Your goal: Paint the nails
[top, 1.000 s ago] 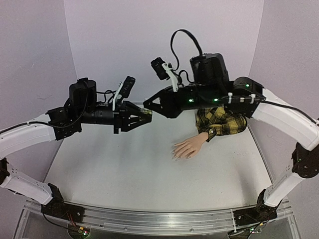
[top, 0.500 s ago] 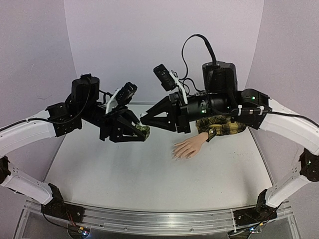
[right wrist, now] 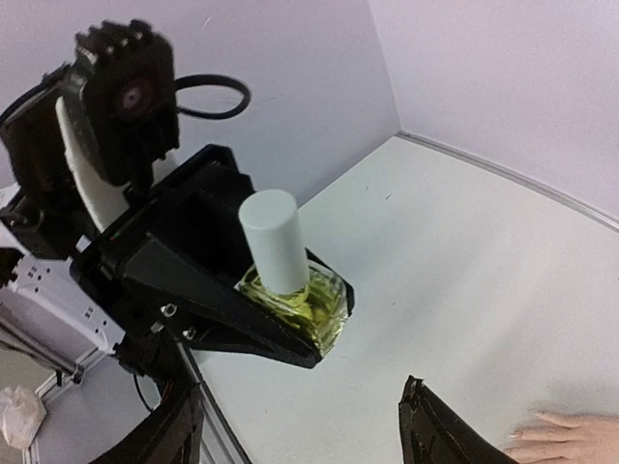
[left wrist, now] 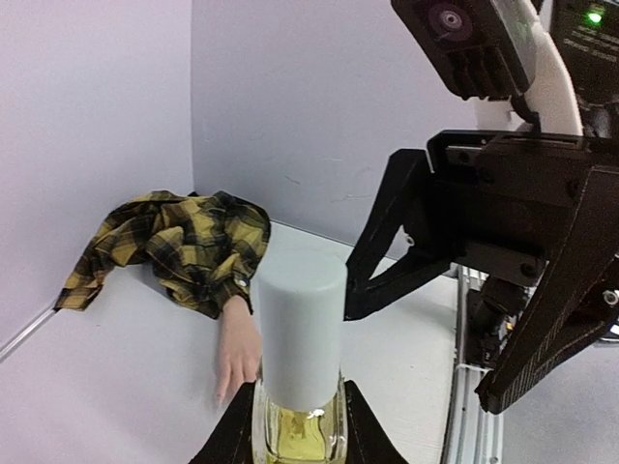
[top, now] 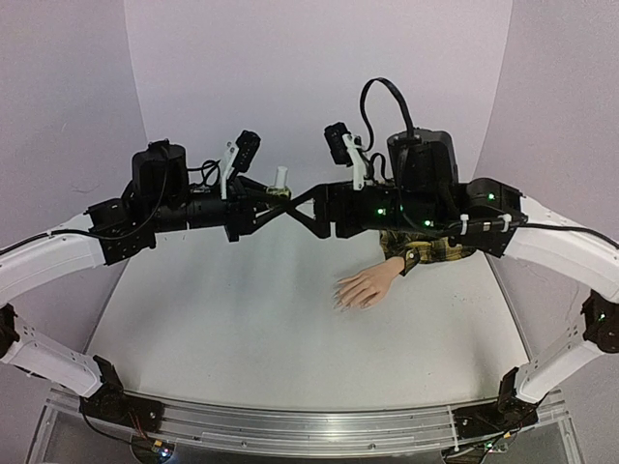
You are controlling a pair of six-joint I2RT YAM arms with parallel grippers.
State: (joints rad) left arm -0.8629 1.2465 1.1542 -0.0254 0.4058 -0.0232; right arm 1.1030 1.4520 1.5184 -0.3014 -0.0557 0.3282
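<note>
Left jaws clamp the bottle (right wrist: pixel 290 290), right jaws gape beside it, mannequin hand (top: pixel 366 287) below

A: What's new with the right fingers (right wrist: pixel 437 437)?
B: They spread wide now, off the white cap (right wrist: pixel 274 237).
A: And the left fingers (right wrist: pixel 198 290)?
B: Level again; the bottle (right wrist: pixel 302 302) between them stands upright.

Seen from above, the mannequin hand (top: pixel 366 287) lies on the tabletop (top: pixel 242 329) at 3 o'clock from its middle, with its nails (top: pixel 340 298) pointing toward 8 o'clock and its sleeve (top: pixel 430 242) behind it at 2 o'clock. Above the far part, at 12 o'clock, the bottle (top: pixel 281 180) stands upright in the left tool (top: pixel 279 196), which reaches in from 9 o'clock. The right tool (top: pixel 298 201), jaws apart, faces the bottle from 3 o'clock, just beside it.
</note>
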